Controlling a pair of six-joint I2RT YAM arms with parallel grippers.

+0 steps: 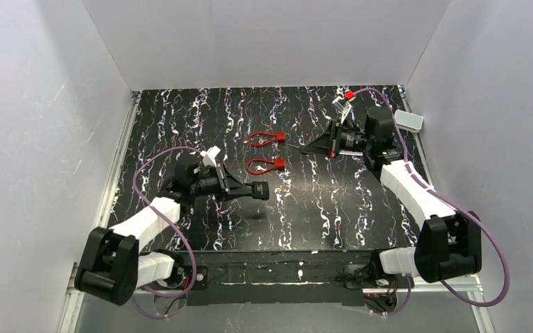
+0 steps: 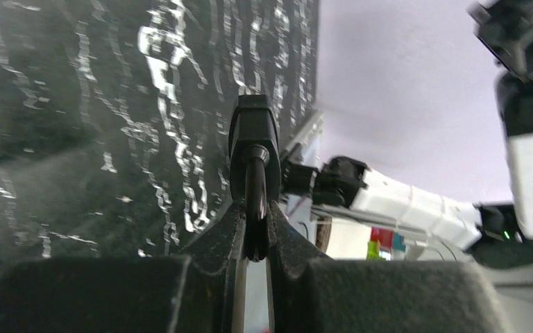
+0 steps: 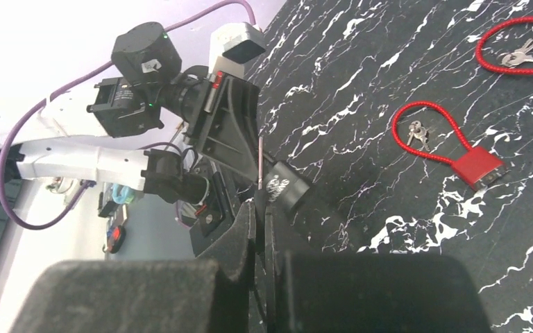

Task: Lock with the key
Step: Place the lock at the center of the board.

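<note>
**Top external.** Left gripper (image 1: 246, 189), 7 o'clock of table (image 1: 180, 111) centre, clamped on black padlock (image 1: 260, 191). Right gripper (image 1: 311, 148), 2 o'clock, shut on a thin key. Two red cable locks (image 1: 264, 165) lie between them.

**Left wrist.** Fingers (image 2: 215, 239) pinch only the thin shackle (image 2: 255, 198). Risk: the body swivels or slips when a key pushes in.

**Right wrist.** Keys (image 3: 414, 132) at 2 o'clock, flat and tethered to a red loop. Risk: a pickup misses or drags the cable lock.

No text can be read; a white mark on the black padlock (image 3: 288, 189) is too blurred.
</note>
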